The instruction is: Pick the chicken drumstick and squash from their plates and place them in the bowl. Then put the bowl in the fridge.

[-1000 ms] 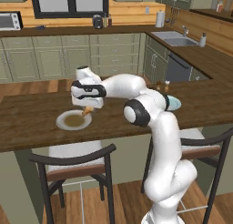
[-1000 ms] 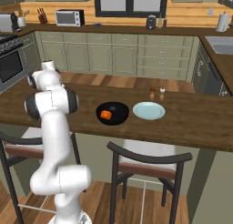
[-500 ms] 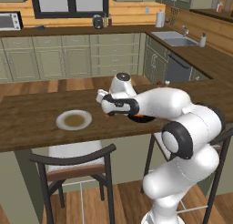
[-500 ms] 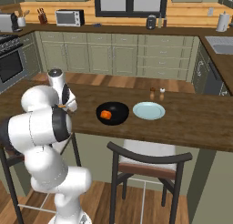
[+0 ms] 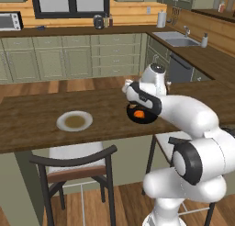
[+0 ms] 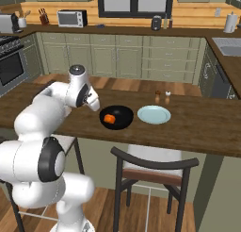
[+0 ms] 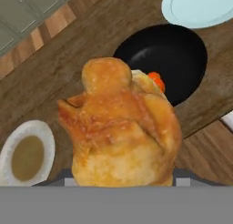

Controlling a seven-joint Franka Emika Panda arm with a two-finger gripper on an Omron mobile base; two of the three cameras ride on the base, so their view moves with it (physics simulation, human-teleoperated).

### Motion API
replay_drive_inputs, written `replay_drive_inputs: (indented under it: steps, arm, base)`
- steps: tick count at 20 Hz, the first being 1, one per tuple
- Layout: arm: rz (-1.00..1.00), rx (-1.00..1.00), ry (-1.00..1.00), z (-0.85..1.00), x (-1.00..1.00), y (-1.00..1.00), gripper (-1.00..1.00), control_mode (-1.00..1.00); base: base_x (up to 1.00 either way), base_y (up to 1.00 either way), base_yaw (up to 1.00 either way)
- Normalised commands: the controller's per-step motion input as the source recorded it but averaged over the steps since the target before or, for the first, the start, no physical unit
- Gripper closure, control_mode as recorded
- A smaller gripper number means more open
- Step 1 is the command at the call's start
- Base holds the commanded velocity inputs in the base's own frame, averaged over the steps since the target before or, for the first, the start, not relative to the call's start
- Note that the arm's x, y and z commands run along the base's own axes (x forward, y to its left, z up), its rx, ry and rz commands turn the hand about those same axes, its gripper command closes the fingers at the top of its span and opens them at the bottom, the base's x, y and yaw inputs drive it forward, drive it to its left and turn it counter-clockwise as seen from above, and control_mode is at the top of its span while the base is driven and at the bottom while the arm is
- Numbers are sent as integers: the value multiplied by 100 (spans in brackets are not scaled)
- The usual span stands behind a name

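Observation:
The golden-tan chicken drumstick [image 7: 120,127] takes up the middle of the hand view, close to the camera, and covers the fingertips. My gripper [image 5: 129,90] is shut on it and hangs just left of the glossy black bowl [image 5: 143,116]. The bowl [image 7: 173,54] holds the orange squash [image 7: 157,79], also seen from the right base as the squash [image 6: 109,119]. The plate with a brownish centre [image 5: 74,121] lies bare to the left. A pale blue plate [image 6: 154,114] sits right of the bowl [image 6: 117,117]. The fridge is out of view.
Everything sits on a dark wooden counter [image 5: 27,128] with stools tucked under its near edge, one being the stool [image 6: 153,167]. Two small shakers [image 6: 162,97] stand behind the pale blue plate. Cabinets and a sink [image 5: 180,41] line the far walls.
The arm has swung right from above the brown-centred plate to the bowl's left edge, carrying the drumstick with it. The plate it left is bare.

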Motion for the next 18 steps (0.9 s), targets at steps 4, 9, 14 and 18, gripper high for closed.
replay_drive_inputs:
  steps: [4,9,14,18]
  arm:
    - [-3,-3,11,8,16,-73,100,-100]
    - [0,-15,10,0,22,-53,100,-100]
    - [0,-17,17,-20,15,-46,100,-100]
    - [1,-8,15,-44,27,-19,100,-100]
  base:
    - [0,0,0]
    - [0,0,0]
    - [0,0,0]
    - [0,0,0]
